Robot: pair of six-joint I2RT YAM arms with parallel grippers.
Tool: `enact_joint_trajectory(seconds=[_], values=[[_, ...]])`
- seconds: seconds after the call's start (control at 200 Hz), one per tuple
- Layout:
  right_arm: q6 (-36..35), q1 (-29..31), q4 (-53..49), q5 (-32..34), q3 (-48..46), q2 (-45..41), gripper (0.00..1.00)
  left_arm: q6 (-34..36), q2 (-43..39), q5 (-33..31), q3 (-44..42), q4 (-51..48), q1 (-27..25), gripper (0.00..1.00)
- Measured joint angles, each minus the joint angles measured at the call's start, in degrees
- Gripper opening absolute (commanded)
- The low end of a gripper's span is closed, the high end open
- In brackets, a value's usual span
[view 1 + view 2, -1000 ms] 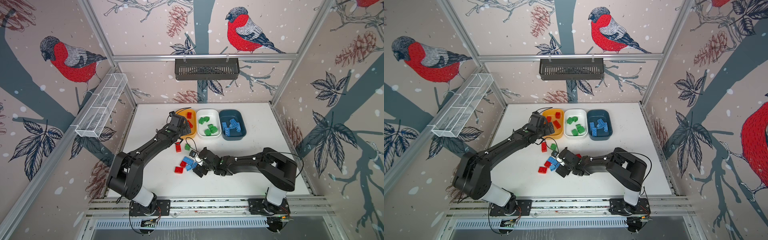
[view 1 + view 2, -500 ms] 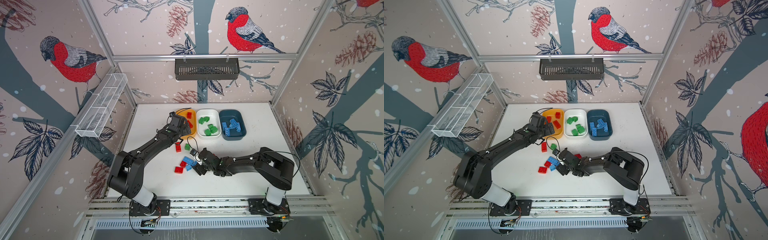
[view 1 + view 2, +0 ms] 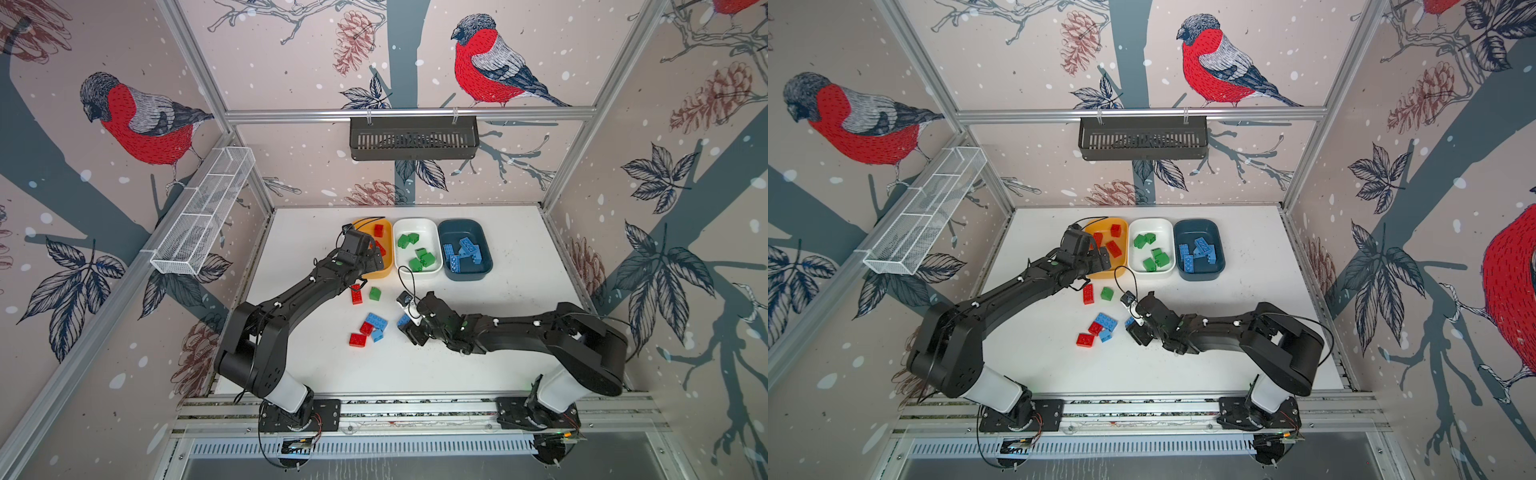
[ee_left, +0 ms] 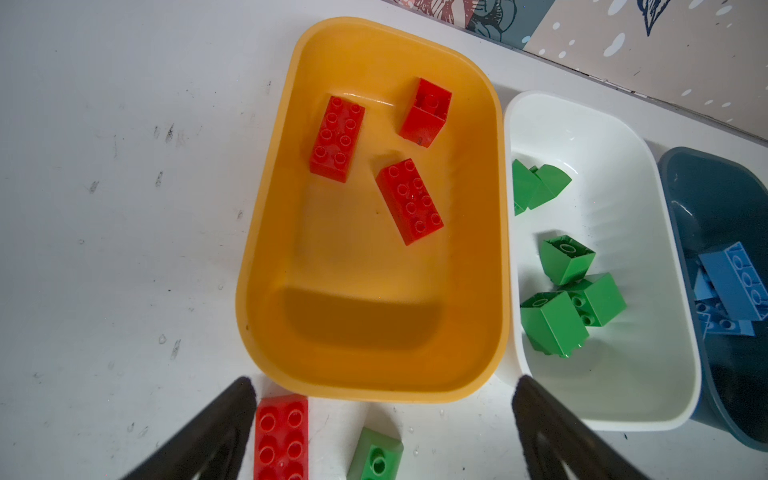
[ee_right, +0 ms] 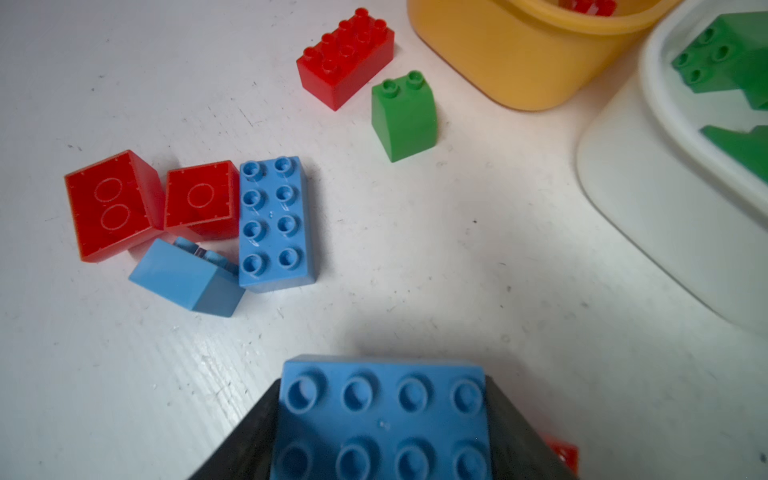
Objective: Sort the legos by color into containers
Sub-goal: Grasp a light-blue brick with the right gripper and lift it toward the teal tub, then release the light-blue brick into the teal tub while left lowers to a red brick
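A blue 8-stud brick (image 5: 382, 415) sits clamped between the black fingers (image 5: 249, 444) of the right gripper (image 5: 382, 395), near the middle of the white table (image 3: 374, 374). In both top views, 2 overturned red bricks (image 5: 112, 203), a second blue 8-stud brick (image 5: 274, 220) and a small blue brick (image 5: 187, 274) cluster at its 9 o'clock. A red 8-stud brick (image 5: 345, 54) and a green sloped brick (image 5: 403, 116) lie at 10 o'clock. At 12 o'clock stands the white tub (image 3: 415, 226) holding green bricks (image 4: 565, 266). At 1 o'clock is the teal tub (image 3: 461, 230) with blue bricks (image 3: 463, 253). At 11 o'clock is the yellow-orange tub (image 4: 361, 332) with 3 red bricks (image 4: 336, 139). The left gripper (image 4: 384, 382) hangs above that tub's near end, fingers spread wide and empty.
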Motion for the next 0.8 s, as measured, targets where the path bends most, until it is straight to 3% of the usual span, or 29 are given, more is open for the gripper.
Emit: enact_joint_trajectory(seconds=[0.145, 0.425, 0.63, 0.8], values=[[0.07, -4.94, 1.33, -0.42, -3.82, -8.11, 0.51, 1.53, 0.00, -0.11, 0.07, 0.00, -2.25, 0.97], [2.75, -20.02, 2.71, -4.70, -8.79, -20.48, 0.49, 6.23, 0.02, 0.00, 0.66, 1.09, -7.63, 0.97], [6.25, -29.75, 2.91, -5.66, -8.94, -22.47, 0.49, 11.91, 0.11, 2.95, 0.35, 2.01, -12.04, 0.97], [8.66, -35.19, 2.49, -6.54, -4.37, -18.29, 0.50, 17.51, 2.03, 7.26, 0.35, 1.18, -16.35, 0.97]])
